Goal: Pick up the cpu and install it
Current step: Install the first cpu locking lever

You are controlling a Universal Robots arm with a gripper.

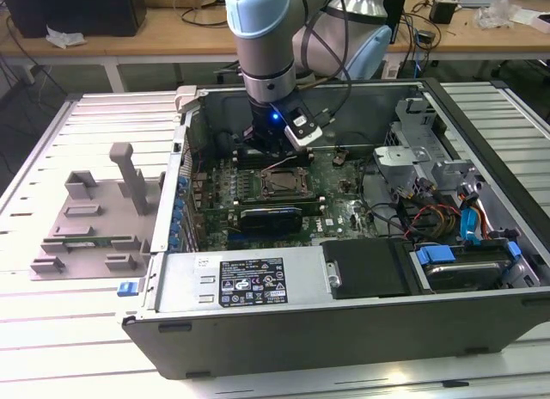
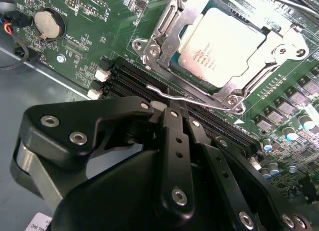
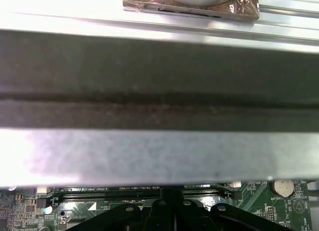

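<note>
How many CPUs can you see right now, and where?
1. The cpu sits in the socket frame on the motherboard, just beyond the gripper in the second wrist view. Others could be hidden.

Your arm [image 1: 266, 46] comes straight down from the top of the exterior view, wrist vertical with a blue light lit, and your black gripper [image 2: 172, 111] points down with its fingers [image 2: 174, 136] pressed together side by side, no gap, nothing held between them.

Silver cpu [image 2: 221, 53] seated in metal socket frame [image 2: 164, 42], black pincer [image 2: 169, 111] closed beside it
</note>
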